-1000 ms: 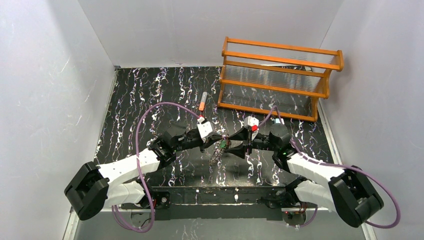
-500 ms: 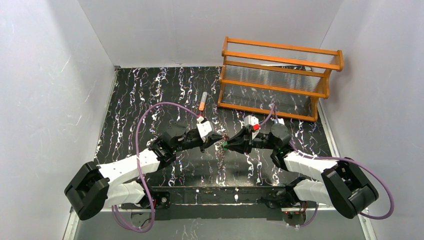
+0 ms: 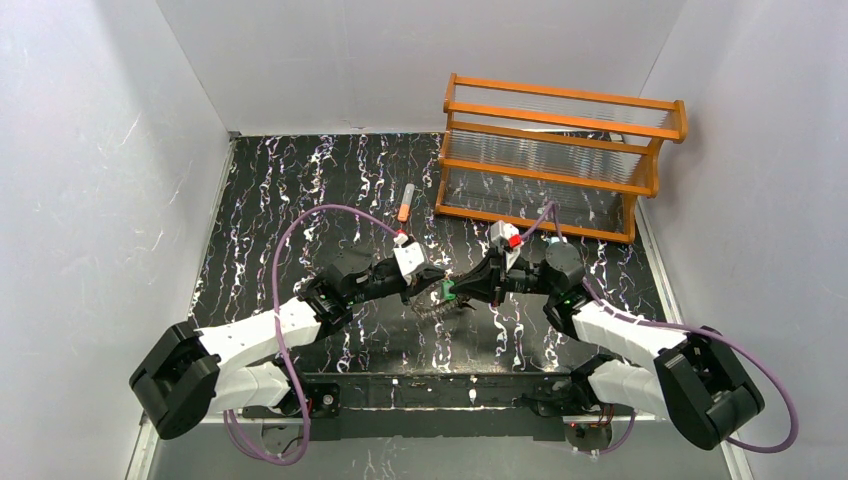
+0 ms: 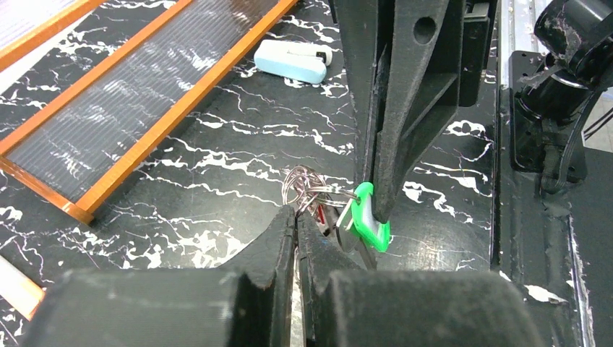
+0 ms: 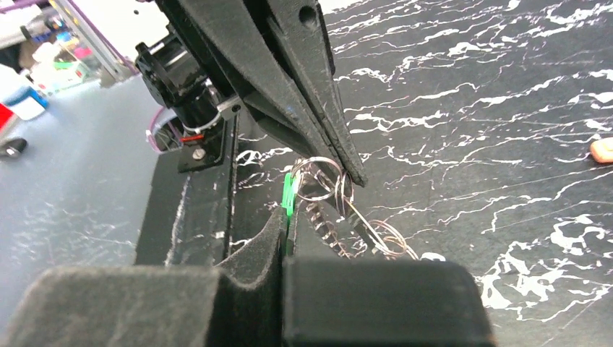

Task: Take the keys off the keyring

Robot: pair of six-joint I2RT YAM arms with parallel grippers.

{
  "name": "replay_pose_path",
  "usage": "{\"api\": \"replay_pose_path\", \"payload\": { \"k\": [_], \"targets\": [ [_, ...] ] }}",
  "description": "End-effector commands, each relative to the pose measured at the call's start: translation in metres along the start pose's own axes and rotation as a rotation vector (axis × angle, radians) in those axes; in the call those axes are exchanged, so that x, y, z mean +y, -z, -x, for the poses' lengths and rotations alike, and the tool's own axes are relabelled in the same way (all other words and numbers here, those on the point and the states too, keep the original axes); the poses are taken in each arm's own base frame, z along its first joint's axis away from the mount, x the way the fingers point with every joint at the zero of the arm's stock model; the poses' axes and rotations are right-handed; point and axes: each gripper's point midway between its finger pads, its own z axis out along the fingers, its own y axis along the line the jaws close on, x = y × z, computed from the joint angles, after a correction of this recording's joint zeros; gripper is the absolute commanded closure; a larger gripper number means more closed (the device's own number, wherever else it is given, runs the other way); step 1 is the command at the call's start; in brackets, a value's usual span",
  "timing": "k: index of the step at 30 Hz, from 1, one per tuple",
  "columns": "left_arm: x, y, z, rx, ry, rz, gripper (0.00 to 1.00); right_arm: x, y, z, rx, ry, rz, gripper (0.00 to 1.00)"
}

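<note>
My left gripper (image 4: 297,220) is pinched shut on the keyring (image 4: 307,181) and my right gripper (image 5: 283,215) is clamped on the green key (image 4: 370,233). They meet tip to tip over the table's (image 3: 300,200) near middle. The other keys (image 3: 432,306) hang beneath, long axes running left to right. The orange rack (image 3: 555,150) stands well apart at back right, with both side walls farther off.

keyring (image 3: 437,303): from above, a tiny grey tangle; its loops cannot be told apart.
green key (image 5: 289,194): in the right wrist view only a thin sliver shows, the rest behind the right jaws.
other keys: a toothed blade can be picked out among the wire loops.
orange tube (image 5: 601,150): cut by the right edge.
rack (image 4: 108,94): cropped at the left wrist view's top and left edges.
left jaws: their near parts blurred, close to the lens.
</note>
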Motion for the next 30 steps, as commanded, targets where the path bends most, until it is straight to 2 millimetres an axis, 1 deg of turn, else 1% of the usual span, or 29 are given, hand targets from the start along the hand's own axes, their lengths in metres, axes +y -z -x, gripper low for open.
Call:
{"api": "replay_pose_path", "payload": {
  "k": [1,3,6,9,10,13,15,17,19,22,26,27,30],
  "targets": [
    [0.007,-0.001,-0.005,-0.002,-0.029,0.03,1.0,0.007,-0.006,0.046,-0.069,-0.032,0.018,0.99],
    [0.006,-0.002,-0.007,0.004,-0.021,0.022,1.0,0.004,-0.009,0.055,-0.089,-0.081,-0.005,0.99],
    [0.001,-0.004,-0.007,-0.013,-0.001,-0.001,1.0,-0.01,-0.012,0.067,-0.123,-0.186,-0.087,0.79],
    [-0.003,-0.005,-0.006,-0.03,0.034,-0.011,1.0,-0.015,-0.017,0.079,-0.142,-0.259,-0.106,0.64],
    [-0.003,-0.006,-0.006,-0.034,0.044,-0.015,1.0,-0.015,-0.019,0.087,-0.153,-0.269,-0.098,0.59],
    [-0.005,-0.008,-0.007,-0.041,0.078,-0.02,1.0,-0.016,-0.023,0.1,-0.163,-0.282,-0.085,0.57],
    [-0.004,-0.007,-0.006,-0.049,0.086,-0.009,1.0,-0.02,-0.024,0.102,-0.149,-0.241,-0.1,0.55],
    [-0.003,-0.005,-0.004,-0.059,0.076,-0.002,1.0,-0.033,-0.02,0.092,-0.109,-0.176,-0.175,0.54],
    [-0.003,-0.003,-0.003,-0.065,0.062,0.004,1.0,-0.046,-0.012,0.074,-0.049,-0.105,-0.258,0.53],
    [-0.003,0.001,0.001,-0.076,0.043,0.007,1.0,-0.054,0.005,0.047,-0.003,0.004,-0.341,0.5],
    [-0.004,0.0,0.002,-0.079,0.044,-0.002,1.0,-0.059,0.023,0.016,0.037,0.094,-0.397,0.49],
    [-0.006,0.0,0.003,-0.08,0.045,-0.011,1.0,-0.058,0.025,0.008,0.051,0.11,-0.392,0.49],
    [-0.008,0.0,0.005,-0.084,0.048,-0.025,1.0,-0.055,0.025,-0.003,0.061,0.146,-0.354,0.49]
  ]
}}
